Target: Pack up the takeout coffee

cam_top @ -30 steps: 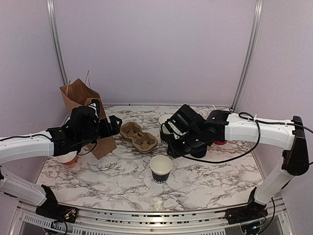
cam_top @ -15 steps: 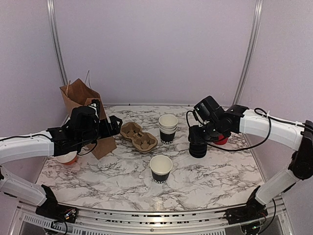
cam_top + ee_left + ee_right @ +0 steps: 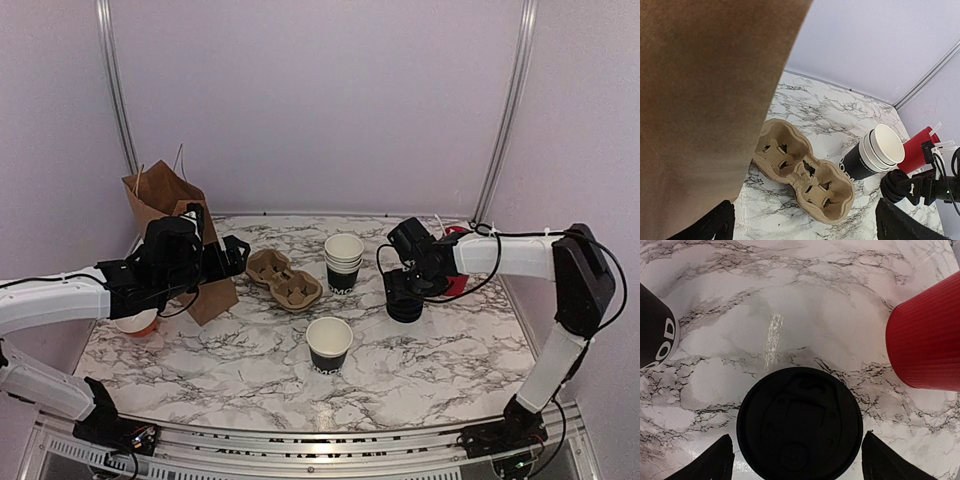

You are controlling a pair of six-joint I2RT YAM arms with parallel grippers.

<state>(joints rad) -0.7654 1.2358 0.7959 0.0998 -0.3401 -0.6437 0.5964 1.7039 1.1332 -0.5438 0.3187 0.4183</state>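
Swung right jaws from cups [image 3: 344, 262] to lids [image 3: 799, 422], spread wide astride | left jaws: wide | left-wrist view half hidden by bag [image 3: 700, 100]

Matt paper cups [image 3: 870, 157], glossy, perhaps laminate table [image 3: 790, 300]

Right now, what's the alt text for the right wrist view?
A black lid seen from above sits between the open fingers on a marble table. A red cup stands at right, a black cup with white lettering at the left edge.
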